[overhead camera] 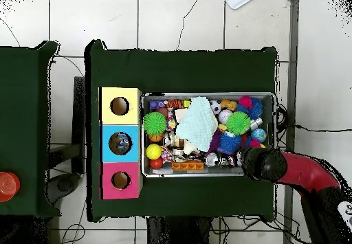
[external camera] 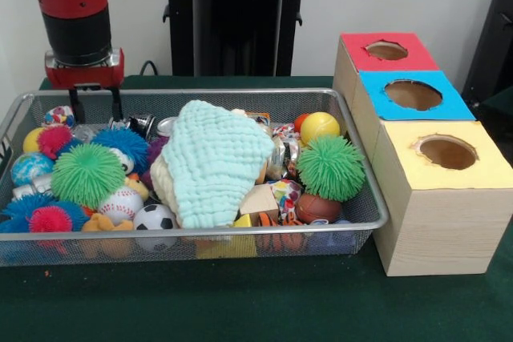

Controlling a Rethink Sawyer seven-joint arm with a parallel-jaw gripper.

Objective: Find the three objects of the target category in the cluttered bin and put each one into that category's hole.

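Observation:
The silver wire mesh bin (external camera: 200, 234) is full of toys and also shows in the overhead view (overhead camera: 206, 95). My gripper (external camera: 96, 110) hangs over the bin's far left corner in the front view, fingers apart with nothing between them, tips just inside the rim. In the overhead view the gripper (overhead camera: 258, 163) is at the bin's lower right corner. Two silver cans (external camera: 144, 124) (external camera: 167, 126) lie by the far wall just right of the gripper; they also show in the overhead view (overhead camera: 212, 160). A third can is not clearly visible.
A pale green cloth (external camera: 212, 162) covers the bin's middle. Spiky green (external camera: 330, 167) and blue balls, a soccer ball (external camera: 154, 218) and a yellow ball (external camera: 319, 126) lie around it. Beside the bin stands a wooden box with a red hole (external camera: 387, 50), blue hole (external camera: 413, 95) and yellow hole (external camera: 447, 152).

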